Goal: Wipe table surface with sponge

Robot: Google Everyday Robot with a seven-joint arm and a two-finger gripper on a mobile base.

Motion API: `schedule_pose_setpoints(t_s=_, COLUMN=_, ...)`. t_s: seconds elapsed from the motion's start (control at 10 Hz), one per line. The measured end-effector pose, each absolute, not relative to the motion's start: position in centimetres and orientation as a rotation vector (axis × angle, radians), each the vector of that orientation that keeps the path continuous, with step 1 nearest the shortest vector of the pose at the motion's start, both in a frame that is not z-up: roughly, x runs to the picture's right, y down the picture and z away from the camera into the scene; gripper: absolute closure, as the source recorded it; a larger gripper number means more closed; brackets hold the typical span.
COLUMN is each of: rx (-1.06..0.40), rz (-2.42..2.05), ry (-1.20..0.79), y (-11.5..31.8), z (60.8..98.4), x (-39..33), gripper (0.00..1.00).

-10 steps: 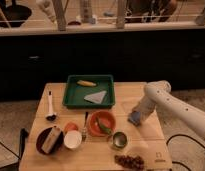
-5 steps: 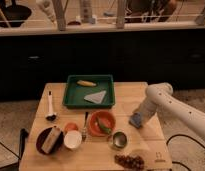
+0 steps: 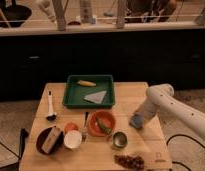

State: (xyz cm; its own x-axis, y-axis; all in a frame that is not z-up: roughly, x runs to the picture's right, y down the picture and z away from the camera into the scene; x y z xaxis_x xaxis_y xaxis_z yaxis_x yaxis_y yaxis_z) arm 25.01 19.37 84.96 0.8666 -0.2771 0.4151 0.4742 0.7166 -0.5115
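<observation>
The table surface [image 3: 131, 97] is a pale wooden plank top with a small dark logo mark [image 3: 159, 160] near its front right corner. The sponge [image 3: 137, 121], a small blue-grey pad, lies against the wood at the right side. My gripper [image 3: 137, 118] is at the end of the white arm [image 3: 161, 100] and presses down on the sponge. The arm reaches in from the right.
A green tray [image 3: 89, 92] at the back holds a grey triangular cloth [image 3: 97, 96] and a yellow item [image 3: 86, 83]. An orange bowl [image 3: 102, 123], a small metal cup [image 3: 119, 139], a fork [image 3: 85, 125], a white cup [image 3: 72, 139], a dark bowl [image 3: 49, 140], a ladle [image 3: 50, 106] and dark snacks [image 3: 128, 161] sit nearby.
The arm and sponge have shifted slightly along the right side of the table; the other objects have not moved.
</observation>
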Motion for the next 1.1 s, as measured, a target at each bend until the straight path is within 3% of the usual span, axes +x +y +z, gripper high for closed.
schedule_pose_setpoints(t_s=0.6, rx=-0.660, rz=-0.490, ry=-0.331, y=14.8, z=87.5, x=22.0, gripper=1.00)
schedule_pose_setpoints(t_s=1.1, rx=-0.673, rz=-0.639, ry=-0.424, y=18.6, z=84.2, x=18.5, gripper=1.00)
